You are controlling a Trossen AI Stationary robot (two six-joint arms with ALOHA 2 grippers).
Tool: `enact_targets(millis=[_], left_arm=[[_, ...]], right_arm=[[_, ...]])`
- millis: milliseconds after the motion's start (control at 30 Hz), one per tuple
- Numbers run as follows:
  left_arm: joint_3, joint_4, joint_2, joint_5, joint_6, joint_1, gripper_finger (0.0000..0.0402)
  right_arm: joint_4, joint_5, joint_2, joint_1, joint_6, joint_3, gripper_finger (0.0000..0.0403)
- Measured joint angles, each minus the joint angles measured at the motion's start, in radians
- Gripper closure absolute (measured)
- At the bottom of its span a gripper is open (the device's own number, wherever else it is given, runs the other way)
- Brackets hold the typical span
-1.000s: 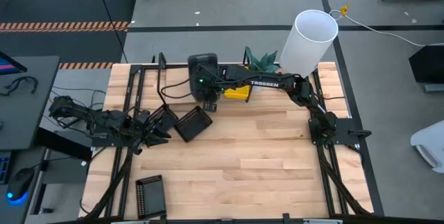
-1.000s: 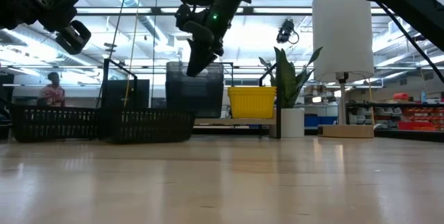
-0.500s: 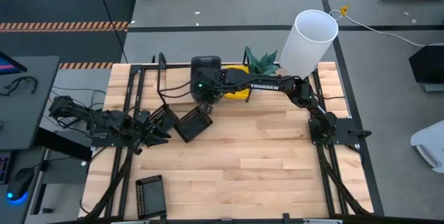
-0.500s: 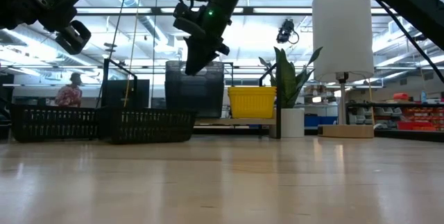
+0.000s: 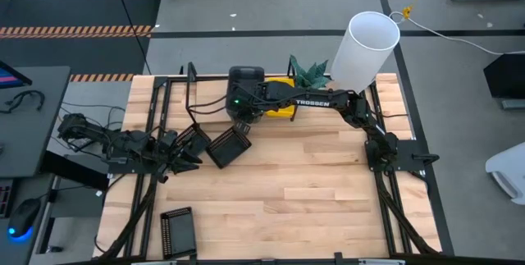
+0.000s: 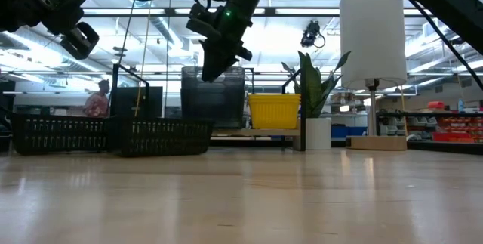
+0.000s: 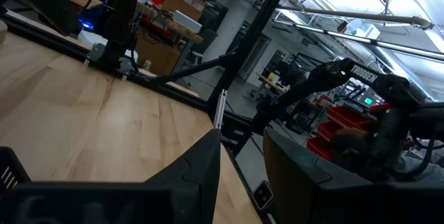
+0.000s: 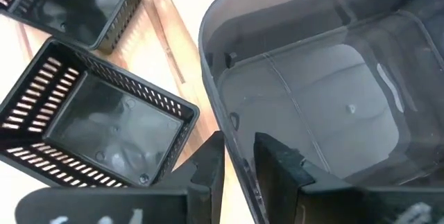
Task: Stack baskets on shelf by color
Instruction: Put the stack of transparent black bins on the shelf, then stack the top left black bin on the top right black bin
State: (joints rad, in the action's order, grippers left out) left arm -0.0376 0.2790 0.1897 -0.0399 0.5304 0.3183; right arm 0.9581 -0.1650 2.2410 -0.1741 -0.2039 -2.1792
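The right gripper [image 8: 237, 156] pinches the rim of the large smoky dark grey plastic basket [image 5: 245, 82] on the light-wood shelf [image 5: 209, 93] at 12 o'clock, beside the bright yellow plastic basket [image 6: 274, 111]. The left gripper [image 5: 190, 155] waits at 9 o'clock near two small black slatted baskets [image 5: 229, 145], its jaws narrowly parted.

Grey concrete floor [image 5: 246, 11] beyond the bench's far edge, striped hazard tape [image 5: 78, 29], bright ceiling lights [image 6: 151, 17], red storage bins [image 6: 453, 132]

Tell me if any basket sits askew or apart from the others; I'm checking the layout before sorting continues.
One black slatted basket lies alone near the table's front-left corner, far from the shelf. Another black basket sits turned at an angle mid-table. The right gripper straddles the grey basket's rim at the shelf.
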Motion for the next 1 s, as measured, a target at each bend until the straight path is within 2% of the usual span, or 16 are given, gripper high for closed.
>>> enact_targets(millis=[200, 500, 600, 767, 1000], left_arm=[[0.0, 0.0, 0.0, 0.0, 0.0, 0.0, 0.0285], [0.0, 0.0, 0.0, 0.0, 0.0, 0.0, 0.0285], [0.0, 0.0, 0.0, 0.0, 0.0, 0.0, 0.0285], [0.0, 0.0, 0.0, 0.0, 0.0, 0.0, 0.0285], [0.0, 0.0, 0.0, 0.0, 0.0, 0.0, 0.0285]], right_arm=[[0.018, 0.001, -0.002, 0.009, 0.086, -0.028, 0.0302], [0.116, 0.001, -0.005, 0.044, 0.161, -0.176, 0.0245], [0.147, -0.003, -0.054, 0.076, 0.163, -0.152, 0.0234], [0.26, -0.123, -0.128, 0.18, 0.154, -0.135, 0.0236], [0.334, -0.24, -0.151, 0.342, 0.15, -0.134, 0.0238]])
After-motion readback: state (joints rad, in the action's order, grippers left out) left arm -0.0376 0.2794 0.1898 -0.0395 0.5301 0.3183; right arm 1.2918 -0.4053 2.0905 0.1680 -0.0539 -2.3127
